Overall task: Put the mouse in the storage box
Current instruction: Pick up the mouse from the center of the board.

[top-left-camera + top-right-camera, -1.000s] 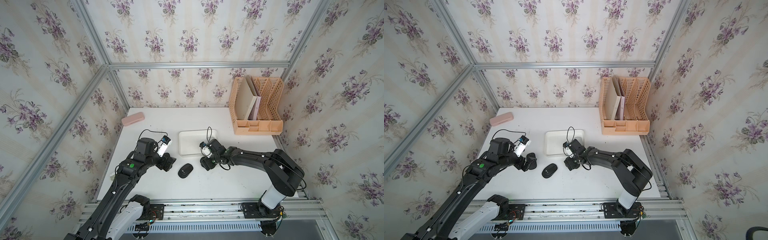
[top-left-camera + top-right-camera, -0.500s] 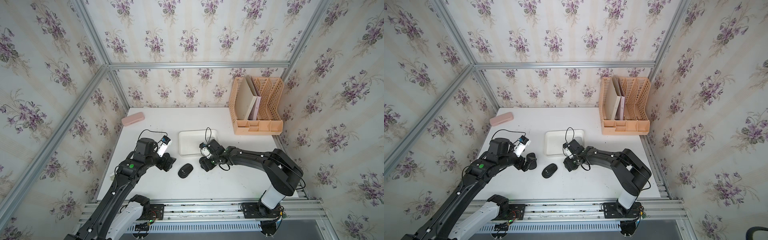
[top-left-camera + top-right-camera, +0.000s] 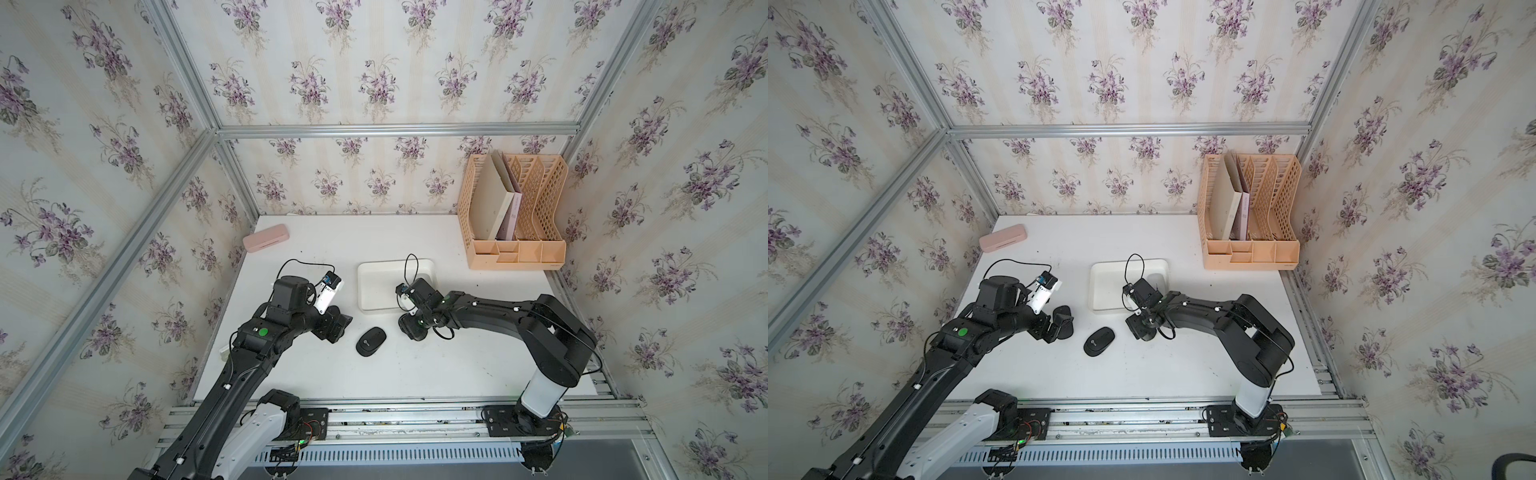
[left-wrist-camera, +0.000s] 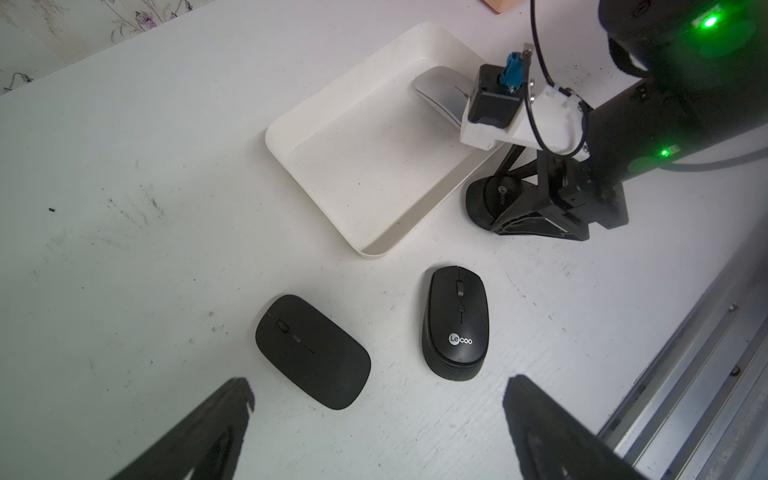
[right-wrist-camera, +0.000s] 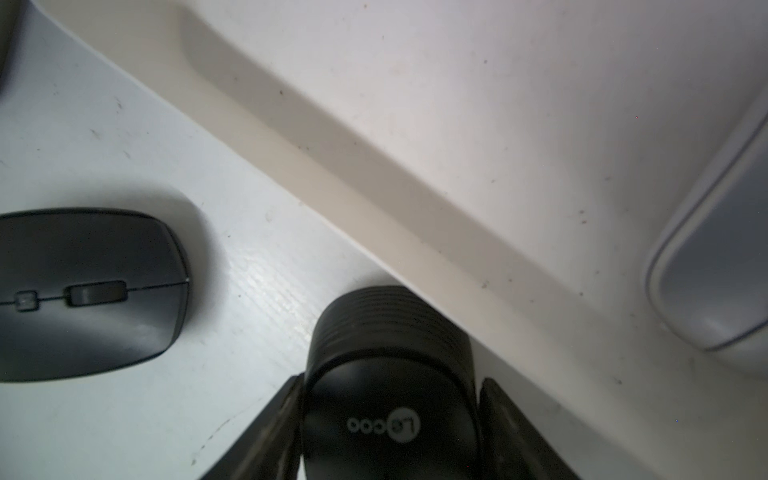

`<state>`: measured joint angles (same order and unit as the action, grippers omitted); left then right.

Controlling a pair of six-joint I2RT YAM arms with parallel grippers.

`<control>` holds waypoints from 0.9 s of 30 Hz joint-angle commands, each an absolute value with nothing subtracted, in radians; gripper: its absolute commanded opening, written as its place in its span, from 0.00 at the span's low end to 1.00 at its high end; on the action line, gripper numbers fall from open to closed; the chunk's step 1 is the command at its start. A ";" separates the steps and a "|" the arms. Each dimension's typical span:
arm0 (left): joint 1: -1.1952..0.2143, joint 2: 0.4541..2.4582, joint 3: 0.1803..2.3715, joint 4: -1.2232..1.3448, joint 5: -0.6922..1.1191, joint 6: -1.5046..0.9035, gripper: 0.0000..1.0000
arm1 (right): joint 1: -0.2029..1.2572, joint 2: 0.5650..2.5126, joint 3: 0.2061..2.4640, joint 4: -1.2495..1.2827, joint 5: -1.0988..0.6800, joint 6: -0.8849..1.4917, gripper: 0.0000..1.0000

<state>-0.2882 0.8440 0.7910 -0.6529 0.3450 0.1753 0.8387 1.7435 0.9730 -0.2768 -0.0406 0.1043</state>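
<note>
Nearest the robot, a loose mouse (image 4: 455, 324) lies on the table (image 3: 457, 365) with a flat mouse (image 4: 311, 351) just beside it. The left gripper (image 4: 378, 386) hangs over that pair, its fingers spread wide and nothing between them. If that arm goes for either mouse while its partner works, the two wrists are near enough that they could clash in front of the box.

A little further out, the right gripper (image 5: 392, 382) straddles the mouse at the rim (image 5: 390, 415), with a finger against each flank. Whether they are squeezing it cannot be told. The mouse's ribbed end sits right at the outer wall of the storage box (image 3: 378, 286), and the pictures do not settle whether the two touch.

The main risk looks to be here. The flanks are smooth and curved, so a weak or off-centre pinch may let the mouse twist or squirt free on the lift. A lift that is too low would drive the ribbed end into the wall, which could shove the light box away or knock the mouse loose.

Inside the box, a grey mouse (image 4: 442, 93) lies at one end, beside the right wrist. A release on top of it would probably leave the newcomer tilted or sliding, so the bare floor is the safer target.

Farthest off, the organiser (image 3: 515, 249) and the pink case (image 3: 266, 237) stand well apart from all this and seem no hazard.
</note>
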 commanded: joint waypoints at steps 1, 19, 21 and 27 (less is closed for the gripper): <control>-0.288 0.842 0.791 -0.637 0.351 0.176 0.99 | 0.842 1.727 0.981 -0.304 -0.038 0.107 0.61; -0.288 0.839 0.796 -0.638 0.344 0.181 0.99 | 0.827 1.831 1.464 -0.416 0.158 0.251 0.59; -0.288 0.837 0.795 -0.639 0.342 0.178 0.99 | 0.813 1.888 1.513 -0.417 0.151 0.290 0.59; -0.288 0.831 0.792 -0.636 0.341 0.178 0.99 | 0.776 1.972 1.535 -0.385 0.121 0.375 0.58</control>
